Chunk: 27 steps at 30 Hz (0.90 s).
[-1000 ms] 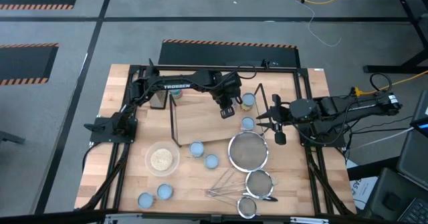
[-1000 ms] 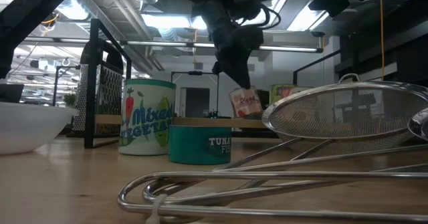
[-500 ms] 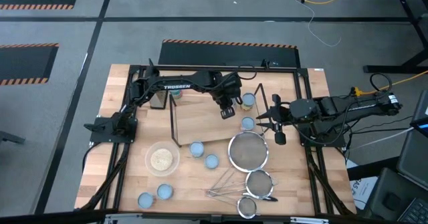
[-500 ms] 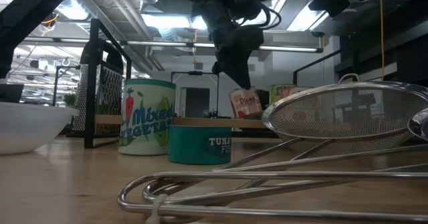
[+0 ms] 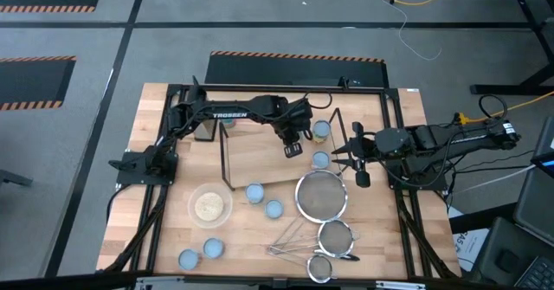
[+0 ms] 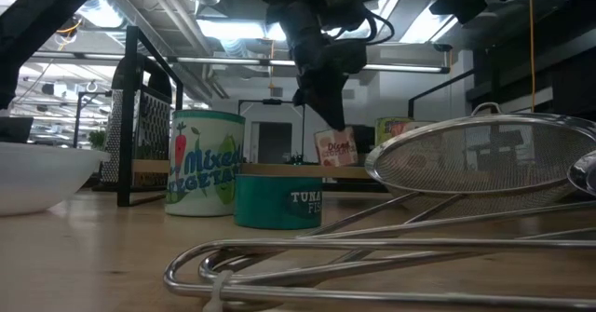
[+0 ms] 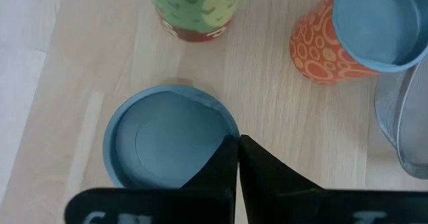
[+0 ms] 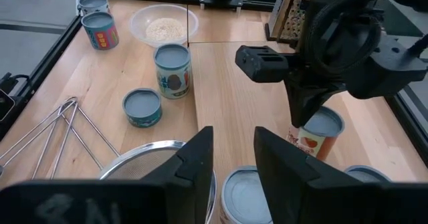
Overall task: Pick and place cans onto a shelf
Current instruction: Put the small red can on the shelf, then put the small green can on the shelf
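Risk, as we judge it, lies in the release: the left tool [image 5: 293,145] grips the red-labelled can [image 6: 337,149] by its rim, over the shelf [image 5: 260,162]. Whether its base rests on the board we cannot tell, and opening early could tip it against the green-labelled can [image 7: 194,7] nearby (close quarters). The right tool [image 5: 358,158] waits beside the shelf, fingers narrowly parted, holding nothing.

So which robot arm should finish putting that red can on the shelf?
The left one. Its fingers already grip the red can just above the shelf. The right gripper waits open beside it, holding nothing.
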Available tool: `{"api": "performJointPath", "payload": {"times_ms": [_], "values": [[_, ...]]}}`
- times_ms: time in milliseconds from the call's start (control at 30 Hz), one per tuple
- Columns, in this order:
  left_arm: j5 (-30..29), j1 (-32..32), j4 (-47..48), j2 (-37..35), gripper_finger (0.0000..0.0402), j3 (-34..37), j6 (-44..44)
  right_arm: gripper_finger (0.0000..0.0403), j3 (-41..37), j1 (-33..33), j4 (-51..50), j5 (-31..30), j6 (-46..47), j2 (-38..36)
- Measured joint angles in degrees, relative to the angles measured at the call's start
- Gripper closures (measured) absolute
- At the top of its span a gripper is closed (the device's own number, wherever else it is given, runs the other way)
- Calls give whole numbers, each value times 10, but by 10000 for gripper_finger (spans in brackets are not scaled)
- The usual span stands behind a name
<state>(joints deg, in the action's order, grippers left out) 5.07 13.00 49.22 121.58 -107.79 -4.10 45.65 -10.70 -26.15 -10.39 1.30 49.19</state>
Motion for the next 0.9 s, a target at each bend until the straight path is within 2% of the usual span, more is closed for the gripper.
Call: {"api": "performJointPath", "payload": {"times_ms": [200, 533, 700, 900], "values": [[-1, 1, -13, 0, 399, 0, 0, 289, 0, 0, 0, 0, 0, 0], [-4, 0, -35, 0, 363, 0, 0, 289, 0, 0, 0, 0, 0, 0], [-33, 1, -35, 0, 354, 0, 0, 289, 0, 0, 0, 0, 0, 0], [-29, 1, -40, 0, 338, 0, 2, 289, 0, 0, 0, 0, 0, 0]]}}
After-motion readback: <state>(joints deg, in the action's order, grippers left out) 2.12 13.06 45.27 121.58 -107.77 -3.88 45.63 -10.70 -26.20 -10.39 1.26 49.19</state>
